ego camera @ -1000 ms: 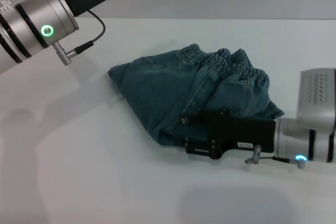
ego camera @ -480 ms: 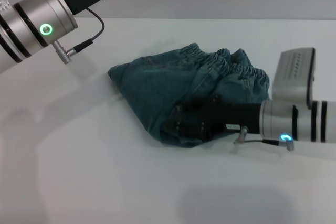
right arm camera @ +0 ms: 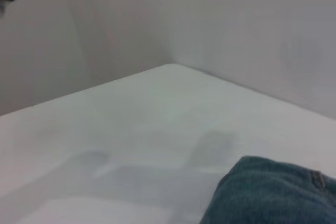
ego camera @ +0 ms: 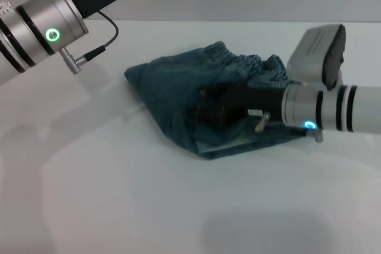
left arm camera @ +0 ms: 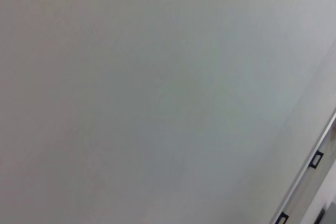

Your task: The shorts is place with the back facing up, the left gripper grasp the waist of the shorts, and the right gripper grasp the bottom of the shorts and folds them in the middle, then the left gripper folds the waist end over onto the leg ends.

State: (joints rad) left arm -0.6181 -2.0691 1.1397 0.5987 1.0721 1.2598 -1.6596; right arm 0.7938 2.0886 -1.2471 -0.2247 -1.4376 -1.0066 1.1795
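Shorts (ego camera: 172, 90) lie bunched mid-frame on the counter (ego camera: 119, 206), waist (ego camera: 244, 63) ruffles toward the upper right. My right hand (ego camera: 208, 108) sits on the denim, centre-right; I cannot tell whether its fingers are clamped. Left hand is out of frame, its arm up in the upper left. I judge the middle fold roughly made; the waist-over-legs fold remains.

This looks like a bare robot test lab: a plain white counter (ego camera: 119, 206) fills the head view, pale blank walls (right arm camera: 236, 19) meet in a corner behind it, and only metal-jointed robot arms (ego camera: 41, 28) reach in.
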